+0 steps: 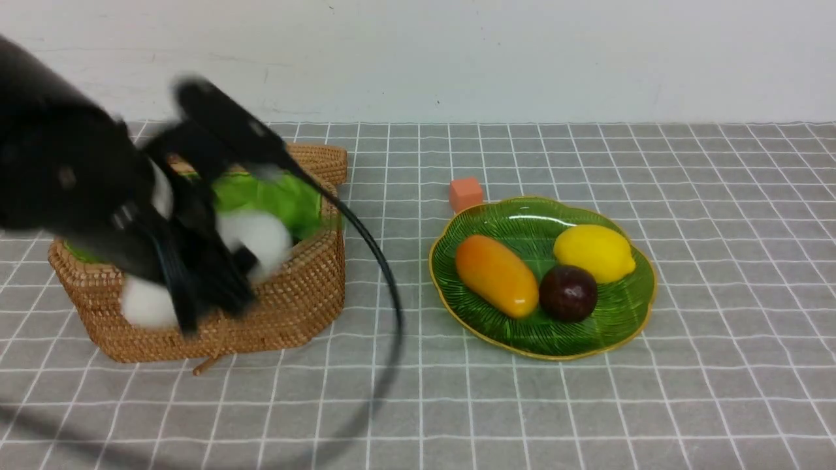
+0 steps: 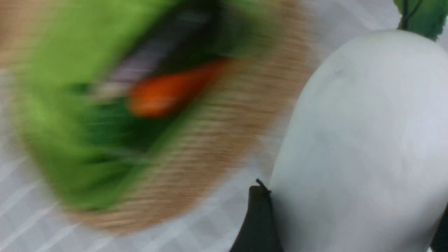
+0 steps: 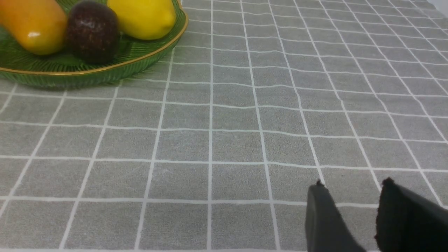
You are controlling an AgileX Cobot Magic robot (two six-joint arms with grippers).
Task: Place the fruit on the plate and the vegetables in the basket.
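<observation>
My left gripper is shut on the white oblong vegetable and holds it over the woven basket; the arm is blurred. In the left wrist view the white vegetable fills the gripper, with its green leaves at the far end. The blurred basket holds the orange carrot and a dark purple shape. The green plate holds the mango-like fruit, the lemon and the dark purple fruit. My right gripper is open and empty over the cloth, apart from the plate.
A small orange cube sits just behind the plate. The basket's woven lid stands behind the basket. A black cable hangs from the left arm between basket and plate. A grey checked cloth covers the table; a white wall is behind.
</observation>
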